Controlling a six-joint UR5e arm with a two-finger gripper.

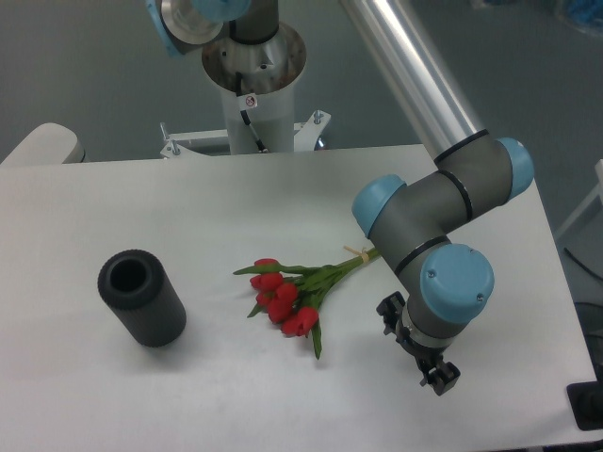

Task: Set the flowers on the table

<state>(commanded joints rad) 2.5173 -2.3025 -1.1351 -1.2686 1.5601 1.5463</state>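
Note:
The flowers [286,299], a small bunch of red tulips with green leaves, lie flat on the white table [236,207] near its middle. Their pale stems, tied with a light band [358,252], run up and right until the arm's elbow hides their ends. My gripper [415,347] hangs under the blue-capped wrist [454,280], to the right of the blooms and apart from them. Its black fingers [439,379] show on either side of the wrist, spread apart with nothing between them.
A dark grey hollow cylinder [143,296] stands upright at the left of the table. The robot's base [252,66] stands behind the far edge. The table's right edge [558,282] is close to the wrist.

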